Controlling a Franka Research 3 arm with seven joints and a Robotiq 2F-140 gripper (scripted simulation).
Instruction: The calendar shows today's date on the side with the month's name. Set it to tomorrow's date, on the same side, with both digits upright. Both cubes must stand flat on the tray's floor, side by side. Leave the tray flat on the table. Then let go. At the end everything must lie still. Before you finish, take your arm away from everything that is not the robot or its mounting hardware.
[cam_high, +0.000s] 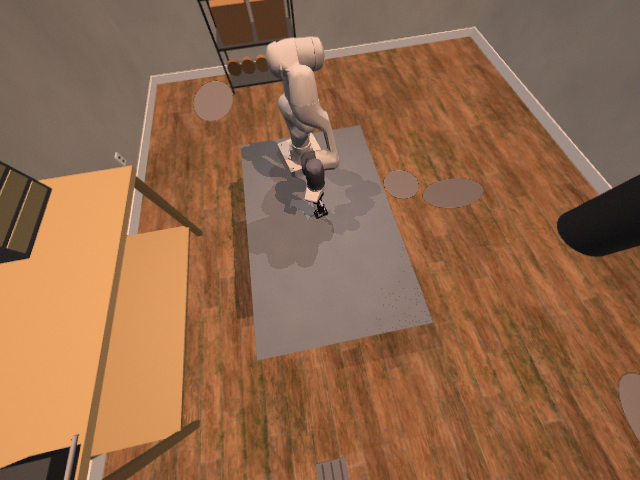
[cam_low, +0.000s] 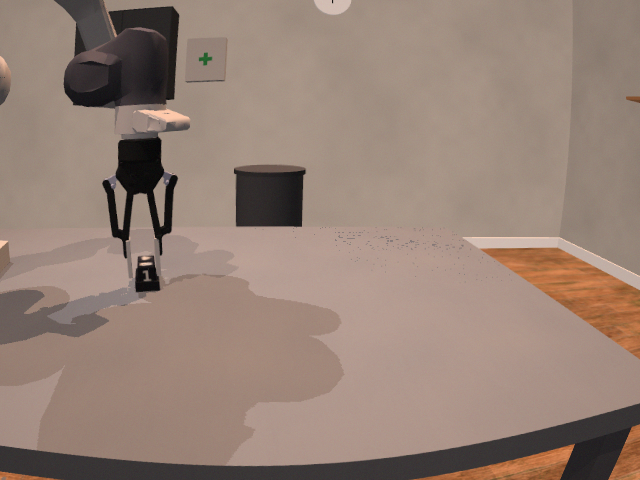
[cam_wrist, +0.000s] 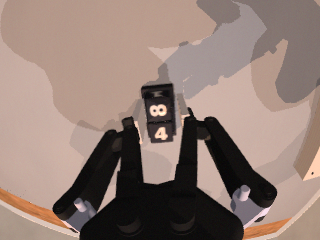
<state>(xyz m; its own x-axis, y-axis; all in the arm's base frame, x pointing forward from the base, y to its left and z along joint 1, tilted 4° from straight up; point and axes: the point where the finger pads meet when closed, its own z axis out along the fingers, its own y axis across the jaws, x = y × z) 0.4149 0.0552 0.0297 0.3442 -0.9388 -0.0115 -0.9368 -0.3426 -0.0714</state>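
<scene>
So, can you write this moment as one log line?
jaws: part open, either side of cube, holding nothing | cube: on table, 1 facing exterior camera

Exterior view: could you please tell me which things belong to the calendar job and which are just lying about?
Job: cube, gripper, table.
Lying about: bin, cross sign, shelf.

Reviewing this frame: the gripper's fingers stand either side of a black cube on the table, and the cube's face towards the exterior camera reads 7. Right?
Not quite: that face of the black cube reads 1, as the exterior view shows. The gripper does straddle it.
</scene>
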